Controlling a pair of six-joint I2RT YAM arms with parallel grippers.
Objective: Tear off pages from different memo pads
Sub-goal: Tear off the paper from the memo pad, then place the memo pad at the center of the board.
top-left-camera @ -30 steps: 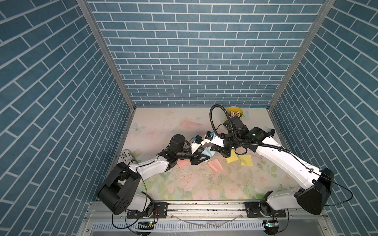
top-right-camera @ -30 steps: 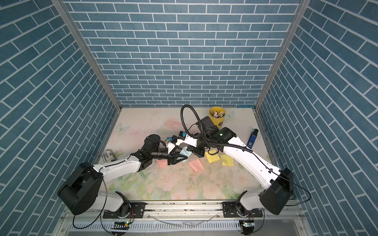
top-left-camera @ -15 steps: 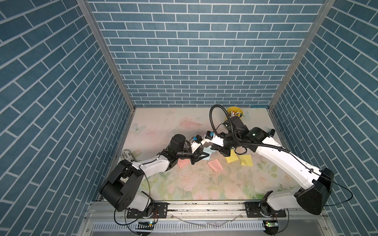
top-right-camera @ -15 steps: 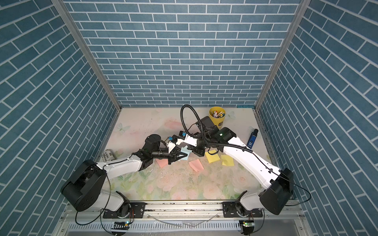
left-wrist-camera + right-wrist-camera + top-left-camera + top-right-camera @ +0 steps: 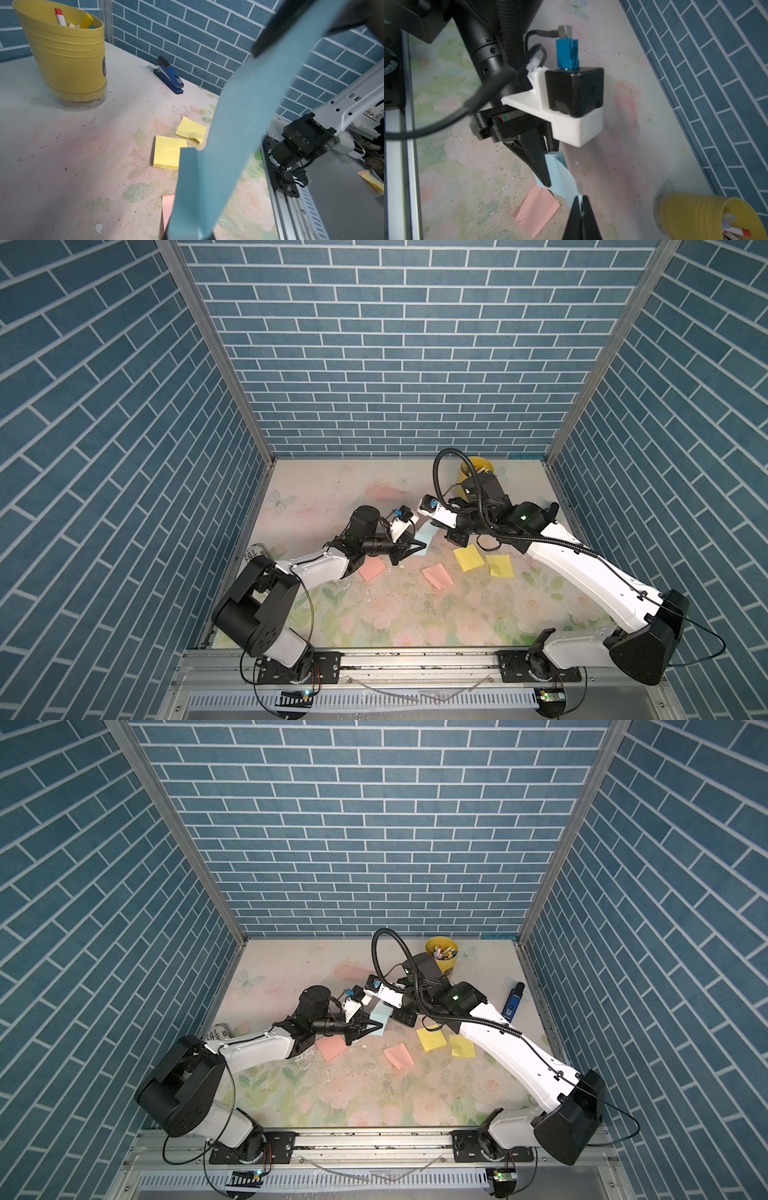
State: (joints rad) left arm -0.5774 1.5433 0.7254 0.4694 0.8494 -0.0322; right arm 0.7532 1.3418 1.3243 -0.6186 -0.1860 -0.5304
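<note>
So here's where we're at: the left tool (image 5: 545,176) was spread wide a second ago, and now its jaws have clamped down on the light blue memo pad (image 5: 187,197), which is lifted a bit off the counter (image 5: 415,614) between the two arms. The left arm itself has shifted slightly toward the middle since then. The right tool (image 5: 581,200) has moved up and back a little, but it's still pinched tight on the edge of the light blue page (image 5: 560,176), and in the right wrist view we can see that sheet curling up from the pad to those tips. In the left wrist view the page (image 5: 249,104) stretches up like a long strip from the block, so it's peeled back but we can't tell whether it's fully off.

Everything else sits where it was. The pink pad (image 5: 372,568) is by the left arm, the loose pink page (image 5: 437,576) nearer the middle, and the yellow pad (image 5: 167,152) lies just beside the creased yellow page (image 5: 191,129). Yellow cup (image 5: 66,56) of markers and the blue stapler (image 5: 168,75) are at the back.
</note>
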